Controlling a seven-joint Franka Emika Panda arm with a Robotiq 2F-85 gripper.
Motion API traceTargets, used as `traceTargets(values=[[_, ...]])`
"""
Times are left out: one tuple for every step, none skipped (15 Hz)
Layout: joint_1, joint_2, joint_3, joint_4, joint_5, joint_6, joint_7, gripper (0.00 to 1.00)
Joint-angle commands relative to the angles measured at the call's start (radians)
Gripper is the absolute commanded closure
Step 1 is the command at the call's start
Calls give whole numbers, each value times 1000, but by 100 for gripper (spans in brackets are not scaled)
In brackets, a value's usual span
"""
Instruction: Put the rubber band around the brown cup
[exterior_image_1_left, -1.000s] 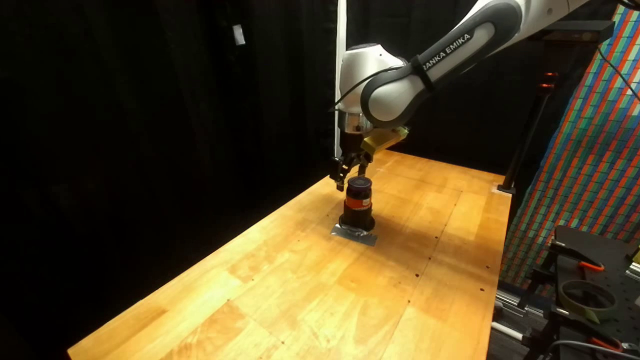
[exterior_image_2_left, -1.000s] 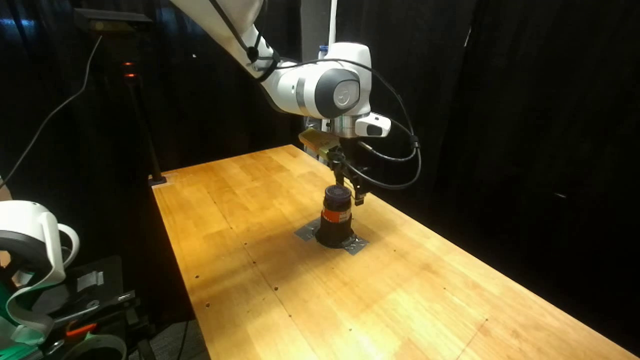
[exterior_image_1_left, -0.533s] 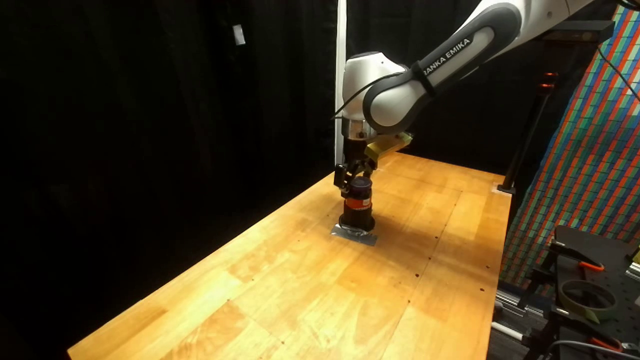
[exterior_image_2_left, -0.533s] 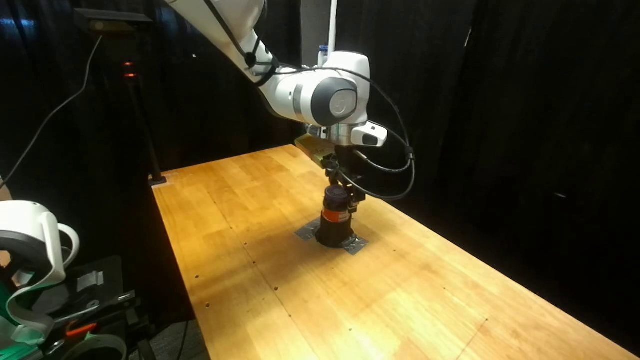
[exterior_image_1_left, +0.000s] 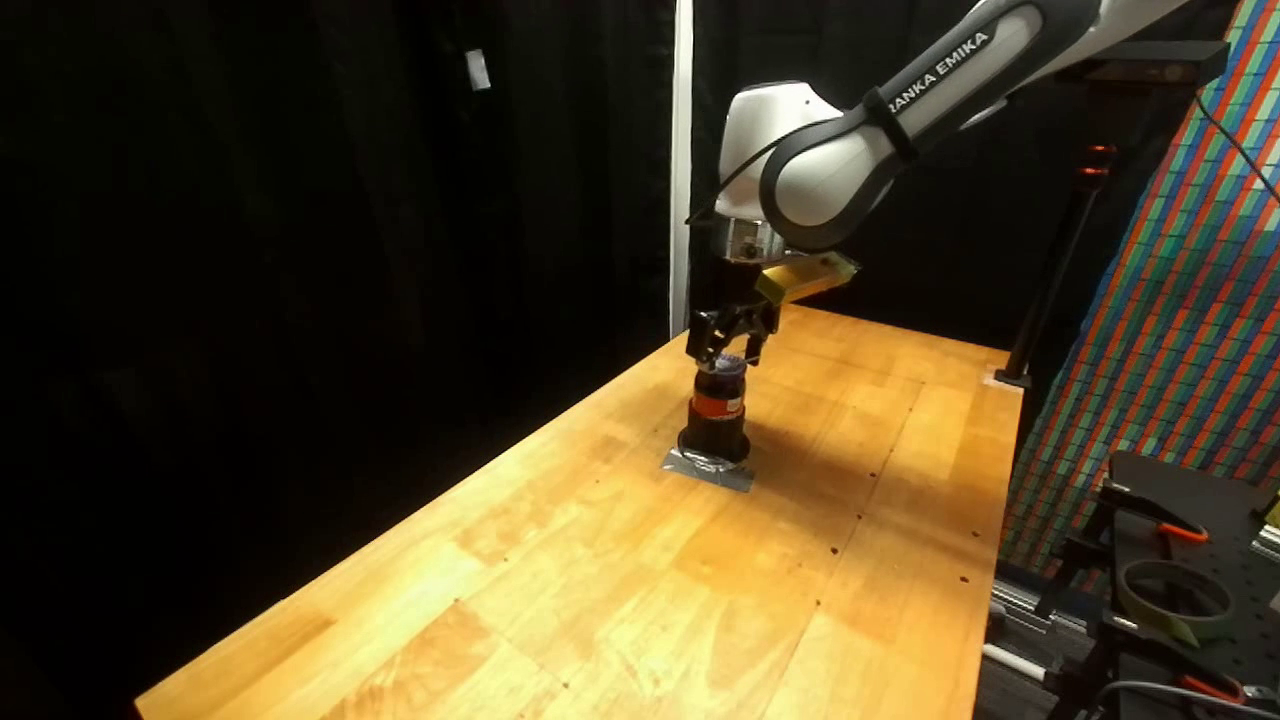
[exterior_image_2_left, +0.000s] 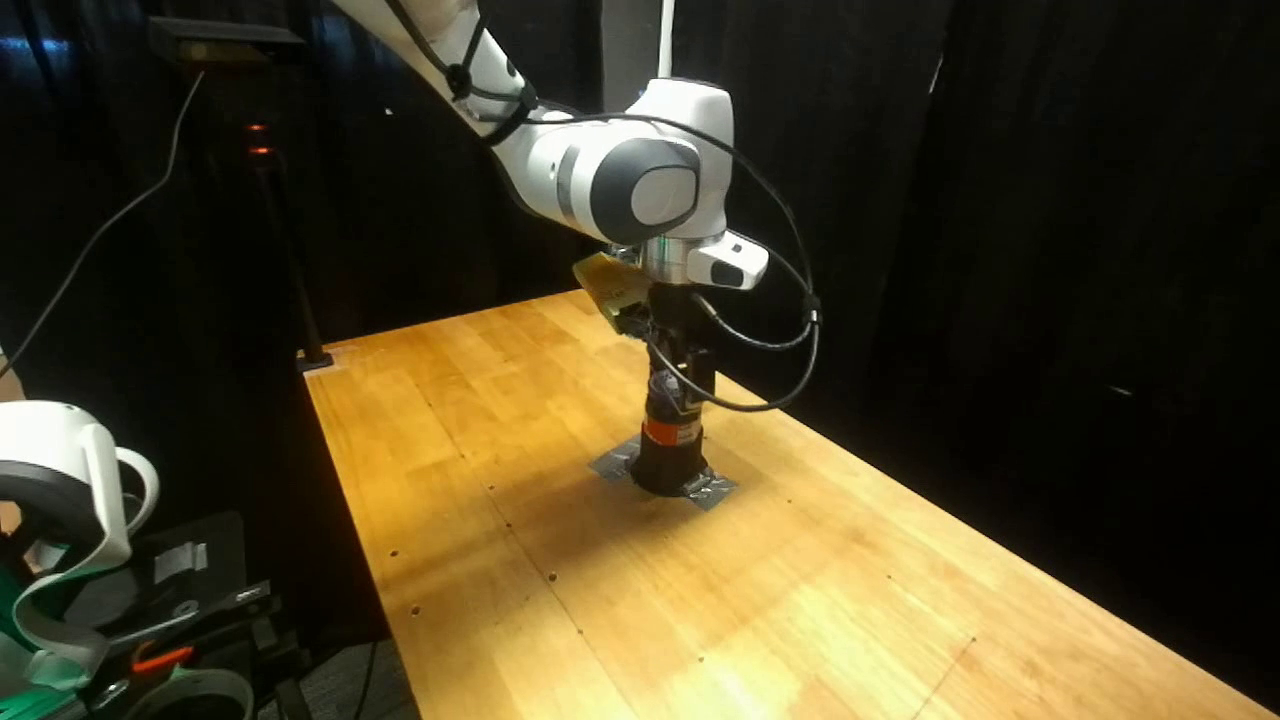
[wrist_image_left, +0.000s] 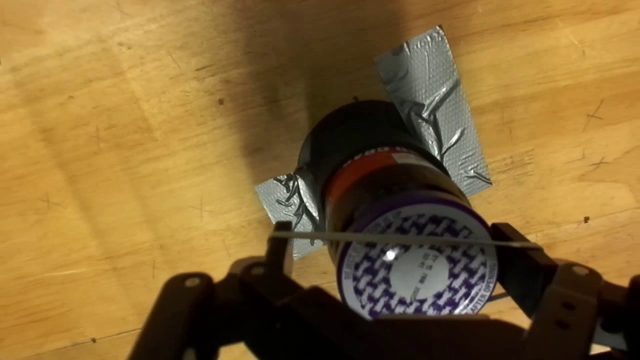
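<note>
Raised the gripper (wrist_image_left: 397, 238), spread wide, stretching the band (wrist_image_left: 320, 235) over the cup (exterior_image_1_left: 717, 407); apparently hadn't yet looped it.

Warm light pours over the table (exterior_image_1_left: 640, 590), palest toward its near end in both exterior views, while the curtains (exterior_image_1_left: 380, 260) go near-solid black! And in the wrist view: broad soft shadow across the table, one hard white glint atop the cup (wrist_image_left: 405, 215), tape (wrist_image_left: 432, 100) gleaming silver, the gripper (wrist_image_left: 395, 240) mostly silhouette.
</note>
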Motion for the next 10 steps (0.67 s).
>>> traceTargets(values=[[-22,-91,15,-146,59,82,-35,0],[-23,-99,18,-173,72,104,-40,0],[-25,-105,21,-195,84,125,-45,0],[-26,-105,24,-213,94,147,-50,0],[-22,-104,21,-231,94,175,-47,0],[-15,-105,18,-248,90,199,-42,0],[-9,-108,13,-265,83,225,-34,0],[-9,-110,16,-280,84,247,-37,0],[-11,-110,18,-292,88,271,-41,0],[-12,-107,21,-298,91,298,-46,0]])
